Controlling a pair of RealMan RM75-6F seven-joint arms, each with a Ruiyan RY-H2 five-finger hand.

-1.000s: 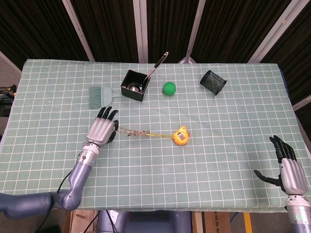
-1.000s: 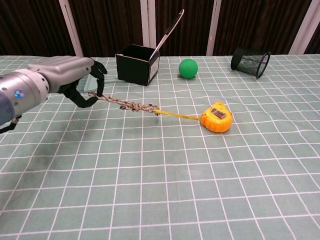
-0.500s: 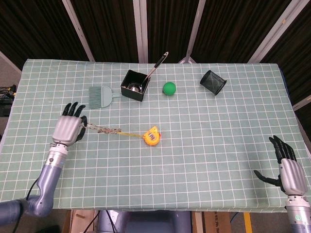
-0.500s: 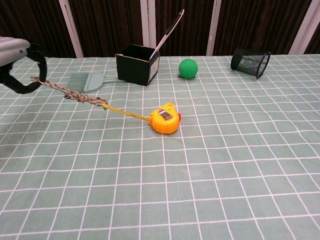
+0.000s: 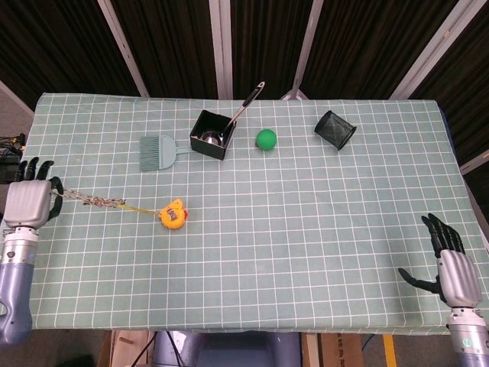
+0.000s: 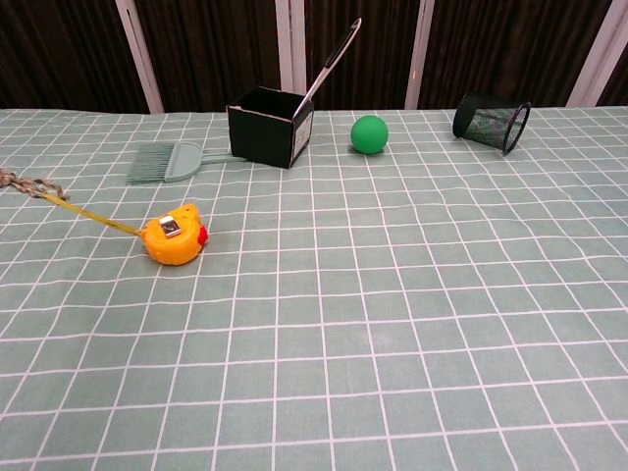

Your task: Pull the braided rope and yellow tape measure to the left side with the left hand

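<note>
The yellow tape measure (image 5: pixel 173 215) (image 6: pixel 174 235) lies on the left part of the checked tablecloth, its yellow tape drawn out to the left. The tape joins a braided rope (image 5: pixel 92 200) (image 6: pixel 27 185) that runs to the table's left edge. My left hand (image 5: pixel 30 202) grips the rope's far end at that edge in the head view; the chest view does not show this hand. My right hand (image 5: pixel 452 268) hovers at the near right corner with its fingers spread, holding nothing.
A green hand brush (image 5: pixel 157 151) (image 6: pixel 167 161) lies behind the tape measure. A black box (image 5: pixel 212 134) (image 6: pixel 270 126) with a ladle, a green ball (image 5: pixel 266 138) (image 6: pixel 369 133) and a tipped black mesh cup (image 5: pixel 335 128) (image 6: pixel 491 120) stand along the back.
My left hand has moved left to the table's edge, dragging the rope and the tape measure after it. The right hand has stayed where it was.
</note>
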